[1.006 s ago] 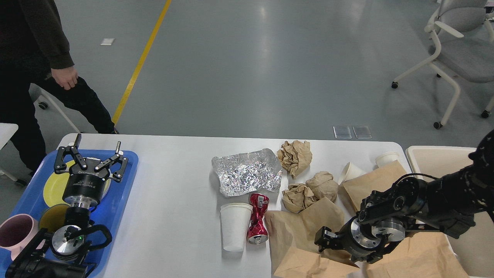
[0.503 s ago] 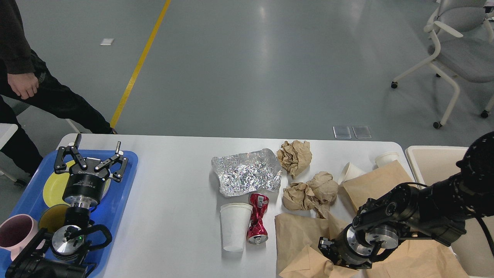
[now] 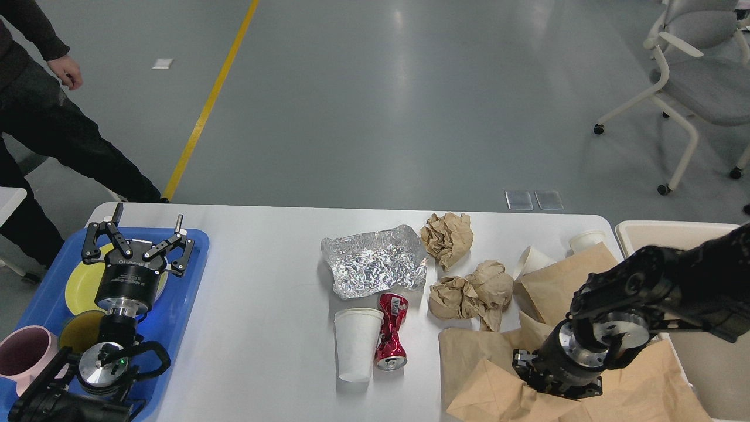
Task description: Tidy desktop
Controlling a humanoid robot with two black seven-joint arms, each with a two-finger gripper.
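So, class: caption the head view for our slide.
Right gripper buried in brown paper on littered desktop.

Red can (image 3: 391,340); silver foil (image 3: 375,260); blue tray (image 3: 179,305).

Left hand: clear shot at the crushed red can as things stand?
Probably yes. The left hand hovers open over the blue tray, and bare desktop lies between it and the red can. Only the white cup lying against the can's near side crowds it.
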